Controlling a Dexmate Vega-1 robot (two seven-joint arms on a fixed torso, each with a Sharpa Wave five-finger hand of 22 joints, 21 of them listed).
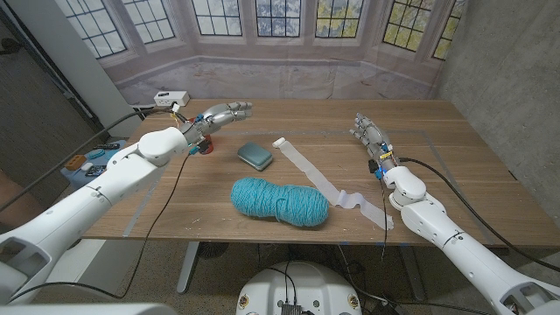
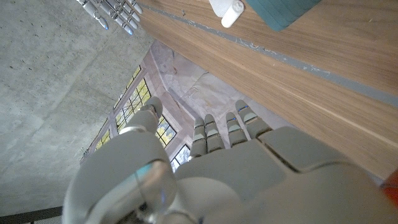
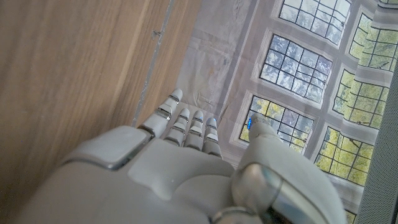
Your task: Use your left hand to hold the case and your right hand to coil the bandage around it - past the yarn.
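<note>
both hands open, case (image 1: 255,156) untouched

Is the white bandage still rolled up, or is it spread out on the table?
Mostly spread out: the bandage lies as a long strip across the table, with a small roll at its far end.

Teal case (image 1: 255,156) flat mid-table, white bandage (image 1: 325,184) unrolled beside it, teal yarn (image 1: 280,201) skein nearer front

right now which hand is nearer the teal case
Left. The left hand hovers just beyond the case, on its left side. The right hand is farther off, across the bandage.
</note>
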